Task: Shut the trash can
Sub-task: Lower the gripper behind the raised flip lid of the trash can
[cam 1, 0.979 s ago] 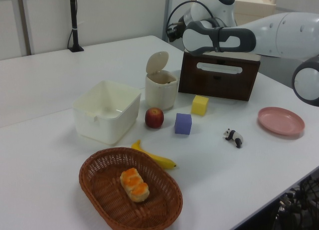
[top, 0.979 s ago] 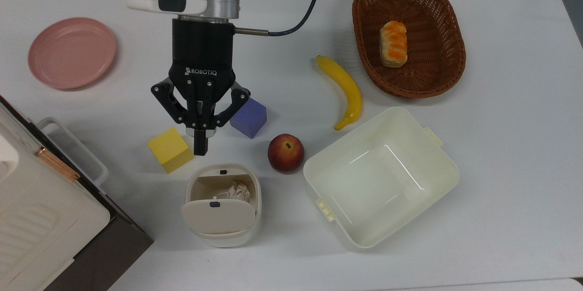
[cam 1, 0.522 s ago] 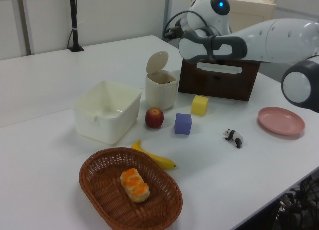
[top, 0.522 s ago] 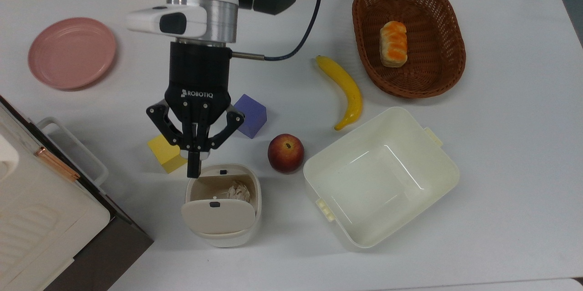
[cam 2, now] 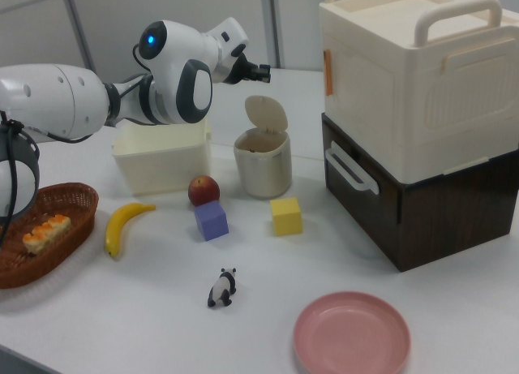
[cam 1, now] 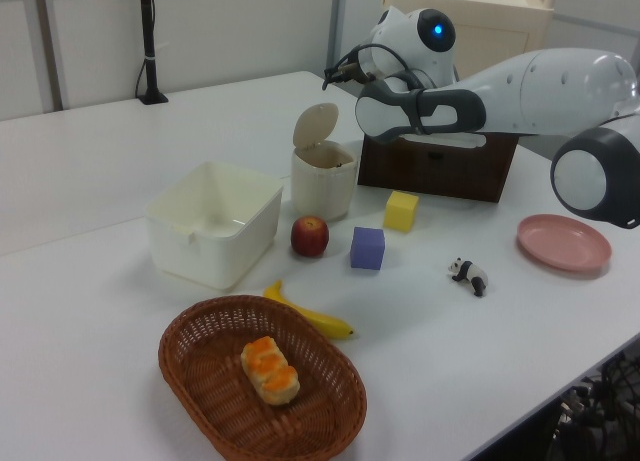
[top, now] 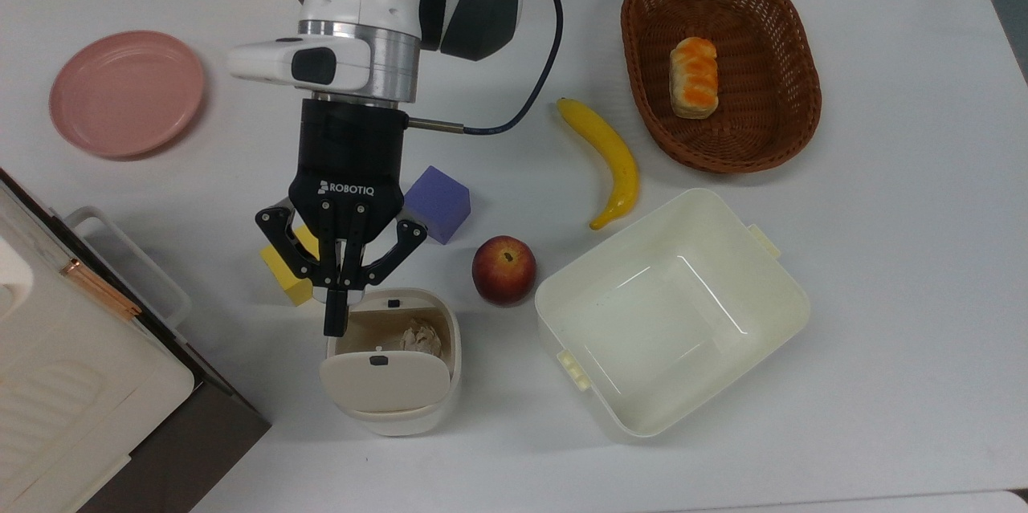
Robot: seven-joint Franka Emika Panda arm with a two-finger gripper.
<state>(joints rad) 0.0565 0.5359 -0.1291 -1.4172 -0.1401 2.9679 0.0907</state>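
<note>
On the white desk [top: 883, 296] we see a wicker basket [top: 791, 128] holding a bread roll [top: 694, 77] at two o'clock in the top view, a banana [top: 608, 158], an apple [top: 503, 269], a purple cube [top: 438, 205], a yellow cube [cam 1: 401, 210], a cream tub [top: 783, 312], a pink plate [top: 127, 92] at ten o'clock, and a toy panda [cam 2: 220, 288].

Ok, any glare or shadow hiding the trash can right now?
Top view: even light, the trash can reads clearly, only a soft shadow beside it; the tub shows faint glare streaks. Left view: the open lid is softer but readable. Right view: no glare on the bin.
</note>
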